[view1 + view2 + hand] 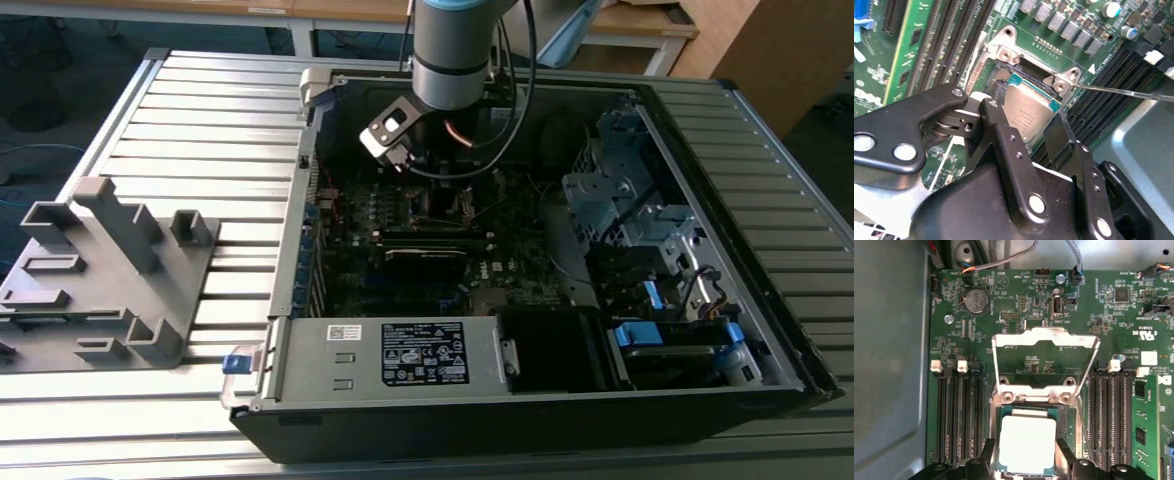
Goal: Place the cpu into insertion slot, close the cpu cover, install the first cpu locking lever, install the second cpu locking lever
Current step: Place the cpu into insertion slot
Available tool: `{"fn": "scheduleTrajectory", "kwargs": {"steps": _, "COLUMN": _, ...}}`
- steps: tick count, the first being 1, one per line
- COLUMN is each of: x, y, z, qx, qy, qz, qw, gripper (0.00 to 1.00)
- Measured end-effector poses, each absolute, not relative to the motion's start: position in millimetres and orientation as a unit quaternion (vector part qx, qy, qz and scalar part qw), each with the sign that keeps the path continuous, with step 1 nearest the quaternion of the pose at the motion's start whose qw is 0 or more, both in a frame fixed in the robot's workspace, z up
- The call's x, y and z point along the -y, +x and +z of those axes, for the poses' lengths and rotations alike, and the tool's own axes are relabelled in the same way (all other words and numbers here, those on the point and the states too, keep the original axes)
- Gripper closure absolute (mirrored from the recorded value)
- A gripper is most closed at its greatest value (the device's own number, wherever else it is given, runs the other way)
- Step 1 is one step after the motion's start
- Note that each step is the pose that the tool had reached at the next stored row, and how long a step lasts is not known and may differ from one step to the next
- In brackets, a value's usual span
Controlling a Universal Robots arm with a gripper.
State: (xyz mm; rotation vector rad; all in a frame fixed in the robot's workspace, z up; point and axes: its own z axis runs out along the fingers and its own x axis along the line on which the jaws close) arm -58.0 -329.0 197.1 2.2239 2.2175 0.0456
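Observation:
In both wrist views the cpu (pixel 1026 440) (pixel 1026 112), with its pale metal top up, sits between the two black fingers (pixel 988 457) of my gripper (pixel 1026 462) (pixel 1026 122), which is shut on its opposite edges. It hangs just over the insertion slot (pixel 1068 422) (pixel 1004 75), a black socket with a silver rim in the green board. The cpu cover (pixel 1044 339), a silver frame with a cut-out centre, stands raised on its hinge behind the socket. A thin locking lever (pixel 1124 91) sticks out free beside the socket. In the exterior view the arm (pixel 447 70) reaches down into the computer case (pixel 787 300).
Long black memory slots (pixel 956 415) (pixel 1109 415) flank the socket closely on both sides. A green card (pixel 1154 425) stands beyond one set. The power supply (pixel 400 355) and drive bays (pixel 627 200) line the case. A grey fixture (pixel 100 270) lies on the slatted table.

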Motion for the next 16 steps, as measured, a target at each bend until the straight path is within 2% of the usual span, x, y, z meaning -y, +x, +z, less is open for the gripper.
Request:
{"fn": "scheduleTrajectory", "kwargs": {"steps": 14, "x": 328.6, "y": -57.9, "z": 195.0, "qx": -0.706, "qy": 0.708, "qz": 0.011, "qw": 0.004, "gripper": 0.42}}
{"fn": "scheduleTrajectory", "kwargs": {"steps": 16, "x": 328.6, "y": -58.0, "z": 195.0, "qx": -0.706, "qy": 0.708, "qz": 0.011, "qw": 0.004, "gripper": 0.47}}
